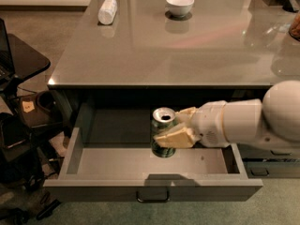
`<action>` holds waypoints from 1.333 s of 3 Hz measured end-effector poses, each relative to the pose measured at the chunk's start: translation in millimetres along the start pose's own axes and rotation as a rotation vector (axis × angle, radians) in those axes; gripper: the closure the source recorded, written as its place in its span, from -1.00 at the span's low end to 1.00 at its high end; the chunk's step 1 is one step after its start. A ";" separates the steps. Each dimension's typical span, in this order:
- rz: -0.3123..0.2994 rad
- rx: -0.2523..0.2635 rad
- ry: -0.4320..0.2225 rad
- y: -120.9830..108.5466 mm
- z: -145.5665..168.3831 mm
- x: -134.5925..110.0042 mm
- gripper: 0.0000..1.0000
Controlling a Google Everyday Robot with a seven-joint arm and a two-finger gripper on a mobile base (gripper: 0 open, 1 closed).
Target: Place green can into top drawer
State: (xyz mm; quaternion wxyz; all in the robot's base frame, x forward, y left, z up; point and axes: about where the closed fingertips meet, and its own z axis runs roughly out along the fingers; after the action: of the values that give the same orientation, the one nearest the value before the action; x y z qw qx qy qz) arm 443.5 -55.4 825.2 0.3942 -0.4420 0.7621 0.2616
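Note:
The green can (pixel 161 146) is held upright inside the open top drawer (pixel 150 184), its base still well above the drawer floor at the middle. Its silver top with pull tab faces up. My gripper (pixel 174 128) reaches in from the right on a white arm (pixel 248 122). Its pale fingers (pixel 172 138) are closed around the can's side, one in front and one behind. The drawer is pulled far out from under the grey counter (pixel 140 46), and its small bar handle (pixel 153 197) is at the front centre.
A white bottle (pixel 107 10) lies on its side at the counter's back left. A white bowl (pixel 180 4) stands at the back centre. Narrower grey drawers (pixel 269 165) are at the right, below my arm. Dark furniture and clutter (pixel 18 125) stand to the left.

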 end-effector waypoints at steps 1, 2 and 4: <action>0.055 0.083 -0.065 -4.8 23.5 3.8 1.00; 0.057 0.179 -0.095 -25.7 24.4 -5.0 1.00; 0.076 0.247 -0.186 -46.2 62.5 4.9 1.00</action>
State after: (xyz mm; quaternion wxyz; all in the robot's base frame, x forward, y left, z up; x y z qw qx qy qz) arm 505.8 -32.8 784.3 0.5044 -0.3348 0.7648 0.2203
